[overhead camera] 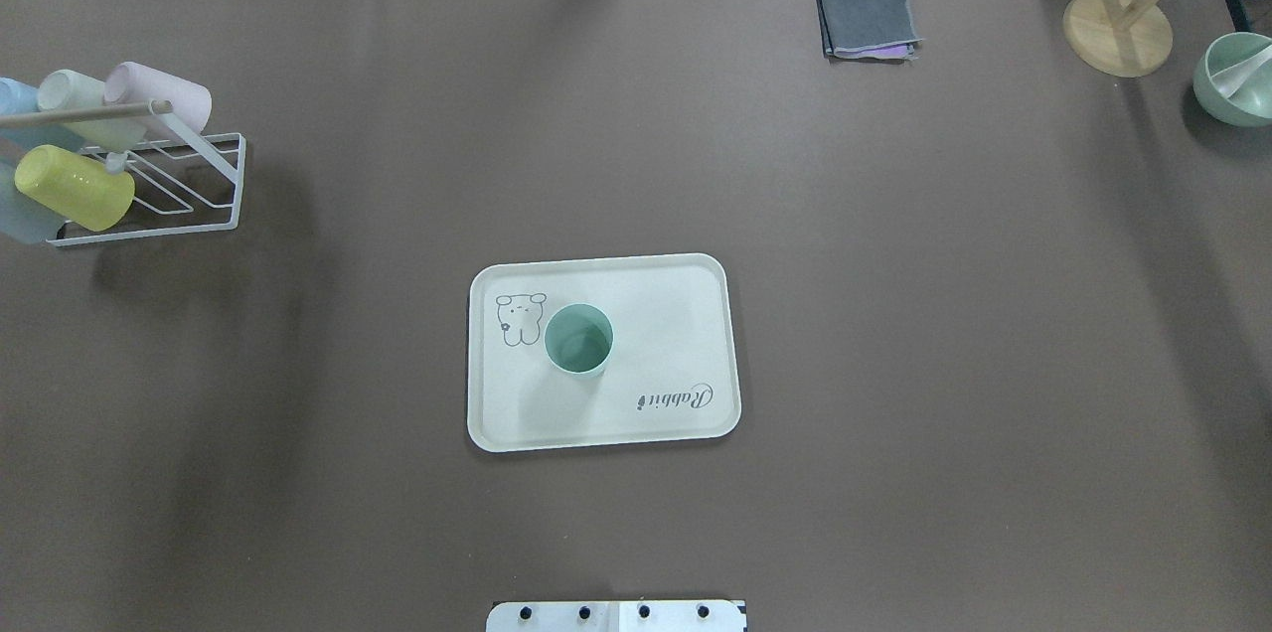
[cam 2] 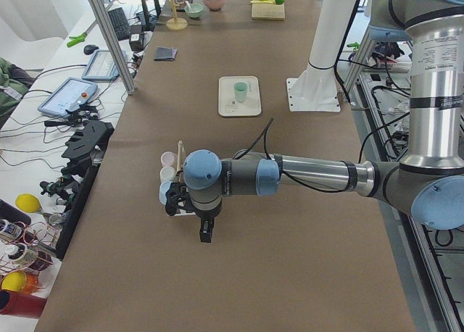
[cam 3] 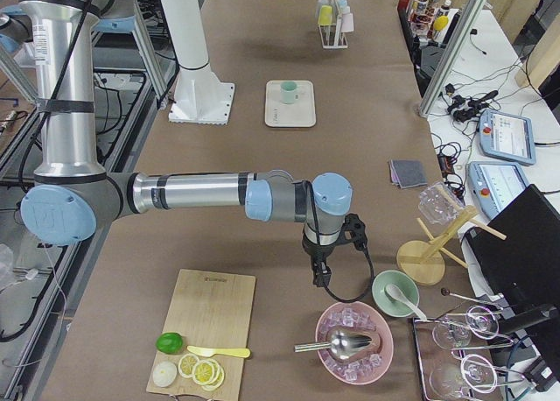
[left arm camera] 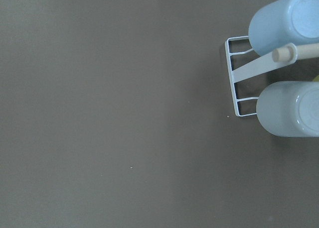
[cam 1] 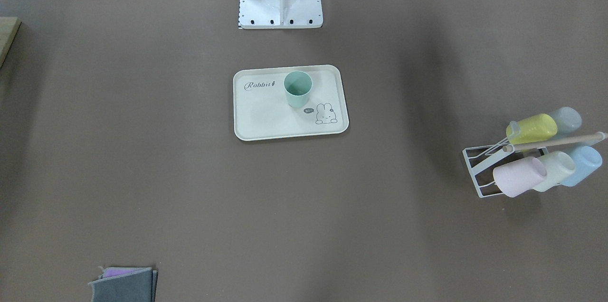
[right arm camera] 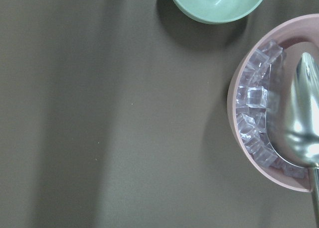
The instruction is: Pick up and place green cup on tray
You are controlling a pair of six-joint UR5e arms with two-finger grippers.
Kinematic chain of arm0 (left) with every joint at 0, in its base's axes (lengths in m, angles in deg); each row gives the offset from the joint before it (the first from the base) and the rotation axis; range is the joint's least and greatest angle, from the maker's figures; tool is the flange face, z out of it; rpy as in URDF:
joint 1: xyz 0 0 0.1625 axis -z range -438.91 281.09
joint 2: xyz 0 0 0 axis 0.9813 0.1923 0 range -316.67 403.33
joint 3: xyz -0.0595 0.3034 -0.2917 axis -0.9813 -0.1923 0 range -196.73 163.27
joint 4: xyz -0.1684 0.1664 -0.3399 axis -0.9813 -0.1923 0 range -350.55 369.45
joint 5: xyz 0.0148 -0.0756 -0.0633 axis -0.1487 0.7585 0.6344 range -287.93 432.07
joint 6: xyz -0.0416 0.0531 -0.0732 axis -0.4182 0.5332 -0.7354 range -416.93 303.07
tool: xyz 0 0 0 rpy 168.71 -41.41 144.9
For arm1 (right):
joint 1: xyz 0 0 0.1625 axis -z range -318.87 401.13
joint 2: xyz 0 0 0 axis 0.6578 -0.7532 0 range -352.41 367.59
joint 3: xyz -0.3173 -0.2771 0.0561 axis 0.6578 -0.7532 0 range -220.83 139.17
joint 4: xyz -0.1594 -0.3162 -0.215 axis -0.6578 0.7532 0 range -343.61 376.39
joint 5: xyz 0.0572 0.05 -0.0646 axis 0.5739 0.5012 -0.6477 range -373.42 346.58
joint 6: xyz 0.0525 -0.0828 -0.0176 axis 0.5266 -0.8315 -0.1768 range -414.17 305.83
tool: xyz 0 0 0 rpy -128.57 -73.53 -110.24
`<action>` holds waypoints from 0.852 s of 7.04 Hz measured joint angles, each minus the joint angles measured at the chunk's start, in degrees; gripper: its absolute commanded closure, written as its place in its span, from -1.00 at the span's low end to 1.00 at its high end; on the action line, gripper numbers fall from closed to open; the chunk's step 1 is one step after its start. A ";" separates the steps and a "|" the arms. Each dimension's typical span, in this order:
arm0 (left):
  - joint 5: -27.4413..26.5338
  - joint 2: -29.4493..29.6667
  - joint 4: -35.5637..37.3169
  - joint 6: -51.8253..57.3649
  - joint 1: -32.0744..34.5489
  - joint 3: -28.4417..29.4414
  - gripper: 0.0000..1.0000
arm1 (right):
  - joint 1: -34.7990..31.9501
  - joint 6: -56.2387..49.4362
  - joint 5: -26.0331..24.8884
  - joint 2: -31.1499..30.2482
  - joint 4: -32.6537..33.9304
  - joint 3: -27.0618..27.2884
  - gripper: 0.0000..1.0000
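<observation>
Though seen only sidelong, cannot tell left or right jaws' spread. Well apart from both: cup (overhead camera: 578,341) upright on tray (overhead camera: 666,299), brown worktop (overhead camera: 894,314); cluttered bench (cam 3: 525,68) alongside.

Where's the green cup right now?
In the overhead view, the green cup stands upright on the tray, mid-table, between its bunny drawing and the Rabbit lettering.

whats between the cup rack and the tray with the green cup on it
Nothing. In the overhead view the brown table between the wire rack and the tray is bare; the front-facing view agrees.
</observation>
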 measured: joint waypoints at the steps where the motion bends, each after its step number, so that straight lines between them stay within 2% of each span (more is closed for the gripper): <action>1: -0.14 -0.04 0.04 0.02 0.00 0.00 -0.98 | 0.03 0.00 0.04 -0.02 -0.04 0.07 -1.00; 6: -0.27 -0.28 -1.23 0.10 -0.09 1.81 -0.98 | 0.05 0.00 -0.08 -0.12 -0.09 0.22 -1.00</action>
